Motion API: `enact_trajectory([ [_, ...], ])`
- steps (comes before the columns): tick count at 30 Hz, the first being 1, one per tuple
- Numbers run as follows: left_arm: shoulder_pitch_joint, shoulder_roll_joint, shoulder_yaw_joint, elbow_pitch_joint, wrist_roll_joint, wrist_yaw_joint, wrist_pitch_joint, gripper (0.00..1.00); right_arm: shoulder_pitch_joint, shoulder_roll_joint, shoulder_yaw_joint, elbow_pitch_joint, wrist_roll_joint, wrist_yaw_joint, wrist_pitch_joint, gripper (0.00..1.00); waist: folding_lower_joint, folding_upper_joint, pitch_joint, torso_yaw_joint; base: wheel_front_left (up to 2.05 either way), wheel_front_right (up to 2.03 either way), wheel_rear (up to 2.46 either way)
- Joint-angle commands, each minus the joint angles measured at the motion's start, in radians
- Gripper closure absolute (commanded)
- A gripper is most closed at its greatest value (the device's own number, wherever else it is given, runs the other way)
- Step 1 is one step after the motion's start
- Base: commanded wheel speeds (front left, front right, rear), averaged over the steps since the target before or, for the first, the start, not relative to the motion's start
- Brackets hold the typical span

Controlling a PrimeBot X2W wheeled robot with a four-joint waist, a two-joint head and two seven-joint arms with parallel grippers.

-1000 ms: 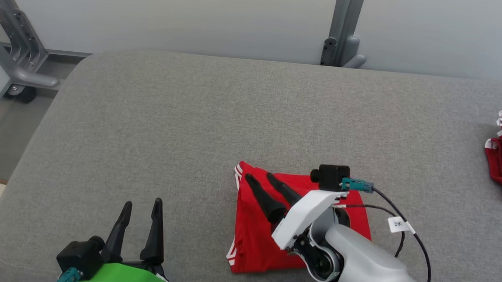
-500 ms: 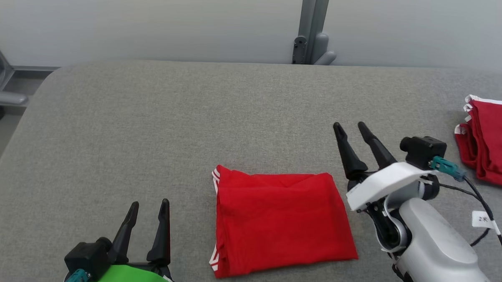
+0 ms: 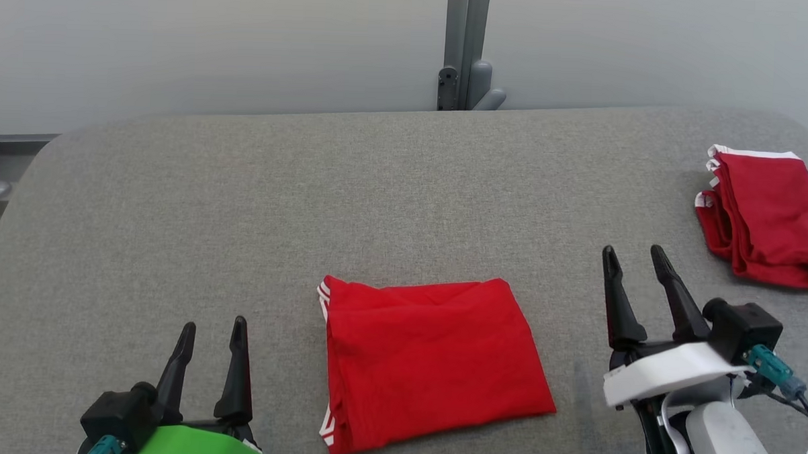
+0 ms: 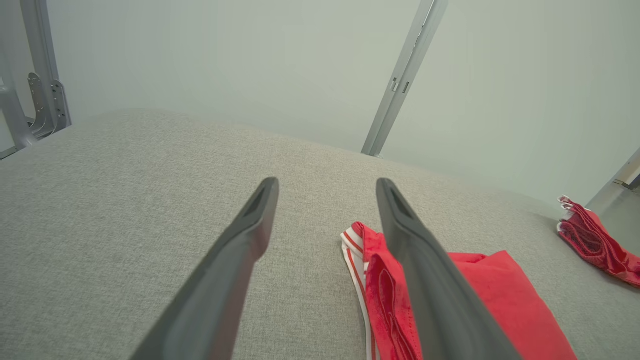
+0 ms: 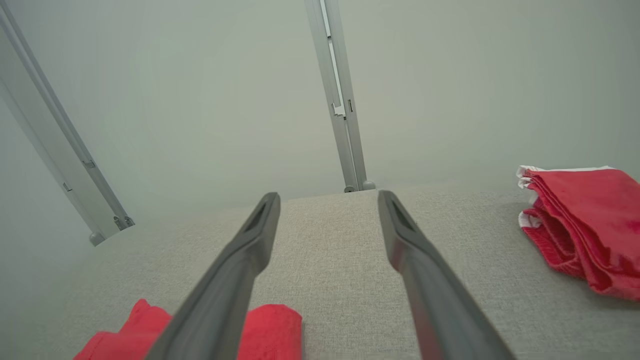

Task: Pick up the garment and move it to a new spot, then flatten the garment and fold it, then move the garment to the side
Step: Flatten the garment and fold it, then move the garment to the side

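**A:** What is taking up most of the head view?

**B:** The grey padded table (image 3: 243,201) is stretching across nearly all of it. A pale wall (image 3: 182,38) is running behind it from ten to two o'clock.

**A:** And where is the garment lying?

**B:** The red garment (image 3: 433,362) is lying folded into a rough rectangle at six o'clock on the table. Its white-striped edge is facing nine o'clock, and it is lying apart from both grippers.

**A:** Is anything else sitting on that cloth top?

**B:** A second pile of red clothes (image 3: 767,213) is resting at three o'clock, well apart from the garment, with its white trim also facing nine o'clock.

**A:** How are the grippers standing?

**B:** The right gripper (image 3: 633,249) is sitting at four o'clock, between the garment and the pile. Its two dark fingers are spreading apart and holding nothing, and in the right wrist view bare grey fabric is showing between them. The left gripper (image 3: 214,323) is sitting at seven o'clock, on the garment's nine o'clock side and apart from it. Its fingers are likewise parted and empty, pointing toward twelve.

**A:** Anything smaller?

**B:** A grey post (image 3: 465,48) is rising against the wall at twelve o'clock, behind the table's far edge
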Motion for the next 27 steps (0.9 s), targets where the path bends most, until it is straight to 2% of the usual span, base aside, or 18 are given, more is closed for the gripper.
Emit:
enact_trajectory([
  [1, 0.012, 0.006, 0.007, -0.002, 0.011, 0.004, -0.004, 0.0, 0.038, 0.012, -0.015, -0.026, -0.026, 0.0, -0.004, 0.0, 0.0, 0.0111, -0.004, -0.002, 0.0, 0.0, 0.0],
  [10, 0.021, 0.002, 0.027, 0.006, 0.033, 0.004, -0.005, 0.0, 0.134, 0.046, -0.055, -0.088, -0.073, 0.0, -0.004, 0.0, 0.0, 0.0111, -0.012, -0.007, 0.0, 0.0, 0.0],
  [27, 0.03, -0.016, 0.06, 0.009, 0.052, -0.016, -0.004, 0.0, 0.143, 0.053, -0.049, -0.08, -0.075, 0.0, 0.011, 0.0, 0.0, 0.0111, -0.015, 0.0, 0.0, 0.0, 0.0],
])
